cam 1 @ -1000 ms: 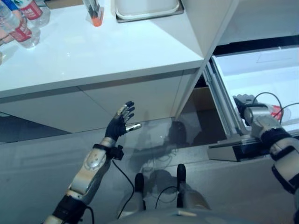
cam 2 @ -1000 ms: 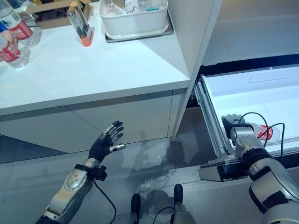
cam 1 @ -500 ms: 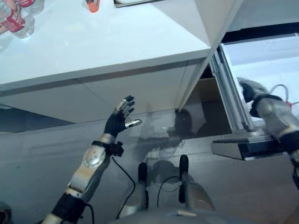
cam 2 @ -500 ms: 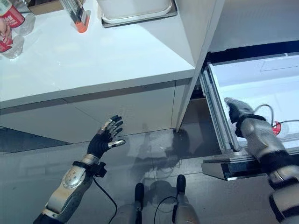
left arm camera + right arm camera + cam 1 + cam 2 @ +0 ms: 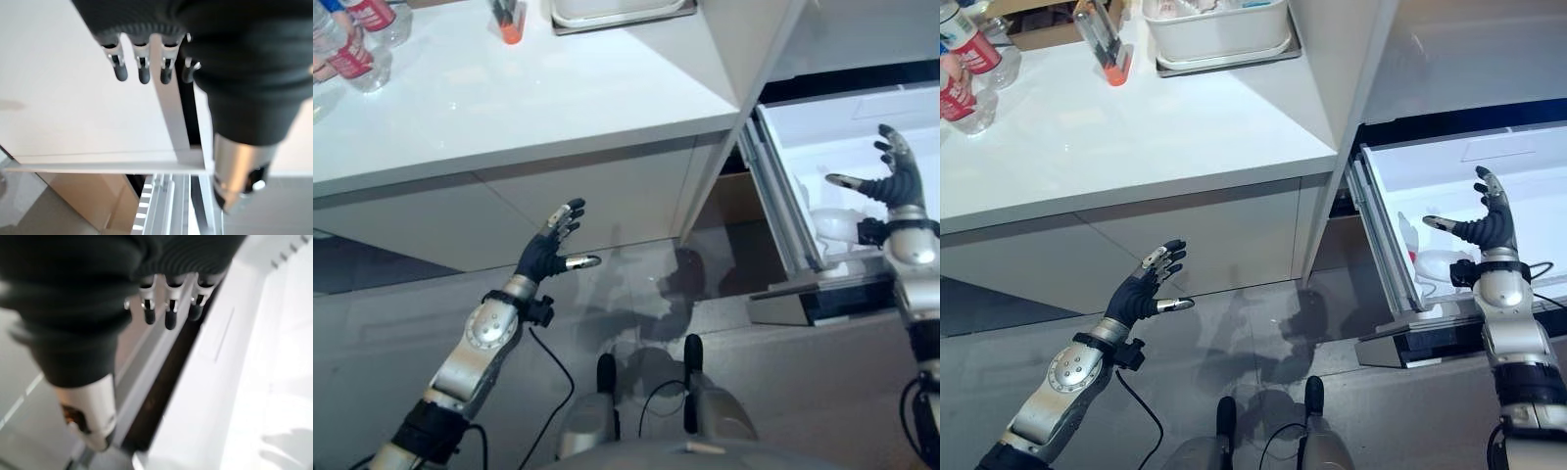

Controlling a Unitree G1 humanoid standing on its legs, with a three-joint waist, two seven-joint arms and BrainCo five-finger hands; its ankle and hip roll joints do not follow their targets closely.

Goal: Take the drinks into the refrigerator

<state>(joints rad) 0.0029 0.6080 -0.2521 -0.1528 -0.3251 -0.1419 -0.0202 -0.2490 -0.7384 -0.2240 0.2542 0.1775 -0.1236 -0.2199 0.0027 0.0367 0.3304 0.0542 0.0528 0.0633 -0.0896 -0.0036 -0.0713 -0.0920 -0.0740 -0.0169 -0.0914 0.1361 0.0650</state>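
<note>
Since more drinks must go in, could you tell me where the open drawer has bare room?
The drawer is bare along its far half. A bottle lies near the front edge, where the open right hand hangs above it. More bottles crowd the counter's far left corner.

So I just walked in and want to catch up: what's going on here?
The robot is loading drinks into a pulled-out refrigerator drawer. One bottle lies inside it, and the right hand is raised open above it, holding nothing. The left hand hangs open in front of the counter, also holding nothing. More bottles stand at the counter's far left, not yet taken.
</note>
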